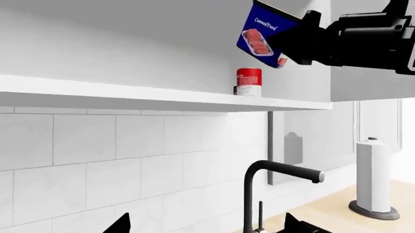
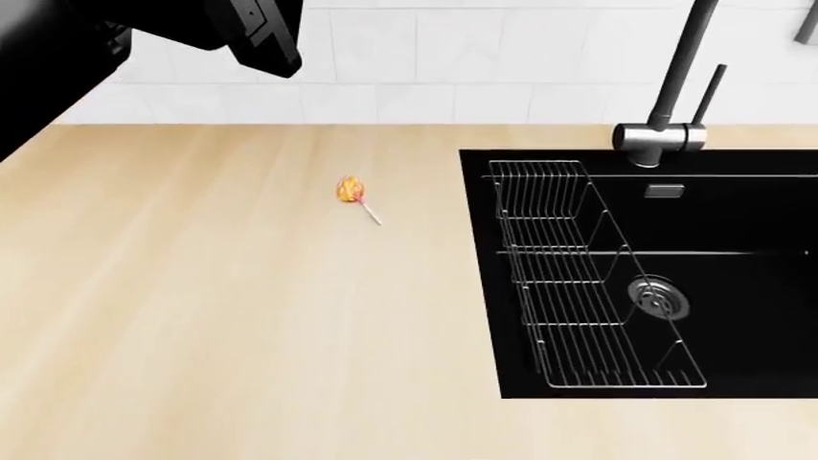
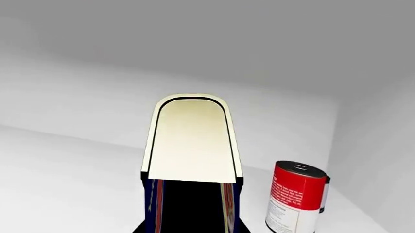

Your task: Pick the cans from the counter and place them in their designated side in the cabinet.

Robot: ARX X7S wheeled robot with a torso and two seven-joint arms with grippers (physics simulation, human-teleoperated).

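The red-and-white can stands upright on the cabinet shelf, close to the cabinet's side wall. The blue can hangs tilted in the air just above it, with my right gripper shut on it. In the right wrist view the blue can shows its cream end face, my right gripper is dark beneath it, and the red can stands beside it on the cabinet floor. My left gripper is open and empty, low by the tiled wall. The counter carries no can in the head view.
A small orange lollipop lies on the counter. The black sink holds a wire rack, with a black faucet behind it. A paper towel holder stands on the counter. My left arm crosses the head view's top left.
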